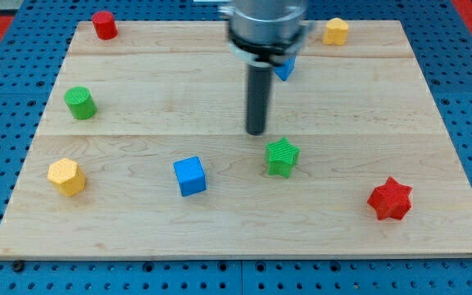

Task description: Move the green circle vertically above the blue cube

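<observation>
The green circle (80, 102), a short upright cylinder, stands near the board's left edge. The blue cube (190, 175) sits lower on the board, left of centre, well to the right of and below the green circle. My tip (256, 131) is near the board's middle, up and to the right of the blue cube and far right of the green circle. It touches neither. A green star (282, 156) lies just below and right of my tip.
A red cylinder (104, 24) stands at the top left and a yellow block (336, 31) at the top right. A yellow hexagon (65, 176) lies at the lower left, a red star (390, 199) at the lower right. A blue block (284, 67) shows partly behind the rod.
</observation>
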